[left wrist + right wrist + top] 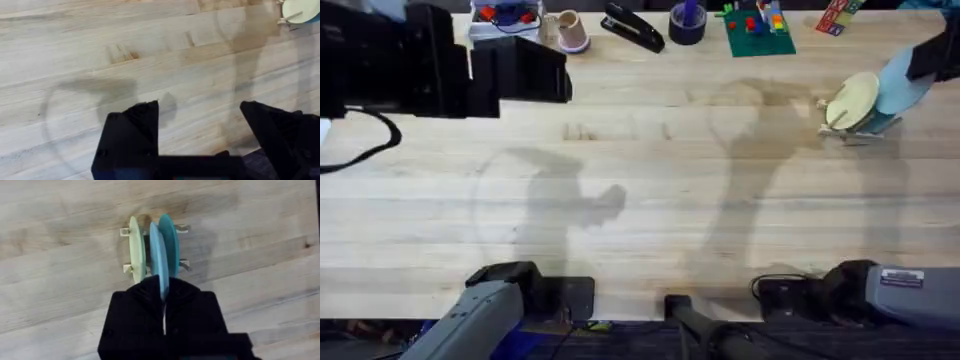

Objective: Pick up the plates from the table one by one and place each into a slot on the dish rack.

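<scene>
The dish rack (182, 228) stands on the table (640, 200) at the far right. A cream plate (136, 250) and a teal plate (171, 240) stand upright in its slots. Between them is a pale blue plate (157, 255), on edge, and my right gripper (162, 287) is shut on its rim. From overhead the cream plate (852, 100) leans in the rack (850, 130), with the blue plate (900, 85) just right of it under the right gripper (928, 62). My left gripper (200, 107) hangs open over bare wood on the left side of the table, holding nothing. The rack (295, 12) lies far from it.
Along the far edge sit a white box of small parts (505, 15), a cup (570, 30), a black stapler (632, 27), a tape roll (687, 22) and a green baseplate with bricks (758, 30). A large dark blurred shape (420, 60) covers the upper left.
</scene>
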You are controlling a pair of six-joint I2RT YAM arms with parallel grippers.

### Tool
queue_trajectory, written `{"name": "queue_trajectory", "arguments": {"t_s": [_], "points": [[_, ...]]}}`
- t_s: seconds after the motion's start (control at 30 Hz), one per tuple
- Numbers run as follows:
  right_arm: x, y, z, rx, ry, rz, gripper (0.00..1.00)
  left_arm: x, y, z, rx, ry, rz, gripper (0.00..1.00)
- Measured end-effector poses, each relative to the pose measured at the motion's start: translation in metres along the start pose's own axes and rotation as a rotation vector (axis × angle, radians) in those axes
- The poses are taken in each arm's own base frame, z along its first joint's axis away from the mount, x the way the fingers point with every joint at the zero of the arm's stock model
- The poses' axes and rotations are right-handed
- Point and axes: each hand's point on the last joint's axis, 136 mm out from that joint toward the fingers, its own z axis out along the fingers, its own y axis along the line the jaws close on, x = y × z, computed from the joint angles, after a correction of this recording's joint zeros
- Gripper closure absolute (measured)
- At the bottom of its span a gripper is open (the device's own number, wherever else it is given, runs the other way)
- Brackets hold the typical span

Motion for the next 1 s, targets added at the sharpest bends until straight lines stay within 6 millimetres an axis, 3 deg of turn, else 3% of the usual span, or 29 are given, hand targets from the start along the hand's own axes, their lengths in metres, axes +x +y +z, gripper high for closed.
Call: {"name": "queue_trajectory", "arguments": {"t_s": [0.27,0.77,1.0], "points": [[0.004,0.002,0.021,-0.013,0.052,-0.002,0.973,0.0,0.0,0.0,0.0,0.0,0.0,0.006],[0.003,0.002,0.024,-0.016,0.053,-0.002,0.973,0.0,0.0,0.0,0.0,0.0,0.0,0.006],[0.009,0.004,0.042,-0.027,0.105,-0.003,0.973,0.0,0.0,0.0,0.0,0.0,0.0,0.006]]}}
